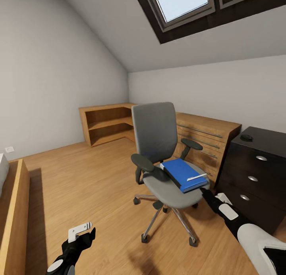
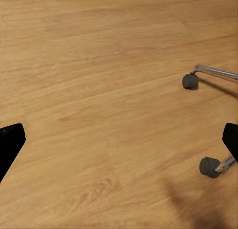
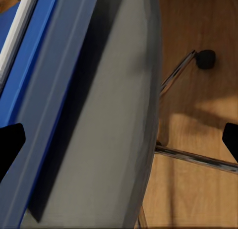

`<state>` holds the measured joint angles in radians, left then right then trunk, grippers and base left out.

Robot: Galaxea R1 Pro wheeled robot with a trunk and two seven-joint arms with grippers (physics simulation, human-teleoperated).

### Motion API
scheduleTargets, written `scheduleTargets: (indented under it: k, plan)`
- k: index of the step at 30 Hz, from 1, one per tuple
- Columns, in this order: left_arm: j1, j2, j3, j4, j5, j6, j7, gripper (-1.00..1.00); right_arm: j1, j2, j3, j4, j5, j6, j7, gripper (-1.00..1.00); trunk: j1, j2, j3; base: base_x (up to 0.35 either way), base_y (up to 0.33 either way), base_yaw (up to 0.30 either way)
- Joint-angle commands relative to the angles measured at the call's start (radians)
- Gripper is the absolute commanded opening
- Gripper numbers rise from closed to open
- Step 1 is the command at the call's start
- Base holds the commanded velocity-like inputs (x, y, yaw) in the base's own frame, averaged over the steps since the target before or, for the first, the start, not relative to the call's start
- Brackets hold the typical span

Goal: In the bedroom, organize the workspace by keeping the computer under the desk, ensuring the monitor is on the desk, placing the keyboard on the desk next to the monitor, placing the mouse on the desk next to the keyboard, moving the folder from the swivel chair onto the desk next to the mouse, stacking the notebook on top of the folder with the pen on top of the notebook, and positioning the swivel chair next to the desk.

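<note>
The swivel chair, with matte grey seat and chrome star base, stands on glossy wood flooring beside the black drawer unit. On its seat lies the flat blue folder, a thin pale pen on top. The right gripper hovers at the seat edge, jaws wide, empty. The left gripper hangs spread, empty, above the floor.
</note>
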<state>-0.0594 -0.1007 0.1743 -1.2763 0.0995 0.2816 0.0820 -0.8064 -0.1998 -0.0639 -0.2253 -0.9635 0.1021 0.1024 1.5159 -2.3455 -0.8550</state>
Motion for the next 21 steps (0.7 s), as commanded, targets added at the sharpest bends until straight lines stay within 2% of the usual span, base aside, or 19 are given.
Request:
scheduleTargets:
  k: [1,5,9,21]
  plan:
    - [0.000,-0.001,0.001,-0.002,0.011,0.005,0.004,1.00,0.000,0.001,-0.007,0.000,-0.002,0.005,0.004,1.00,0.000,0.000,-0.001,0.000,0.000,0.000]
    - [0.000,0.000,0.000,-0.002,0.011,0.005,0.004,1.00,0.000,0.006,-0.006,0.001,-0.003,0.007,0.003,1.00,0.000,0.000,-0.001,0.000,0.000,0.000]
    - [0.000,-0.001,-0.001,0.006,0.010,0.005,0.004,1.00,0.000,0.022,-0.006,0.001,-0.003,0.007,0.002,1.00,0.000,0.000,-0.001,0.000,0.000,0.000]
    - [0.000,-0.001,-0.001,0.010,0.009,0.005,0.004,1.00,0.000,0.038,-0.006,0.003,-0.004,0.036,0.002,1.00,0.000,0.000,-0.001,0.000,0.000,0.000]
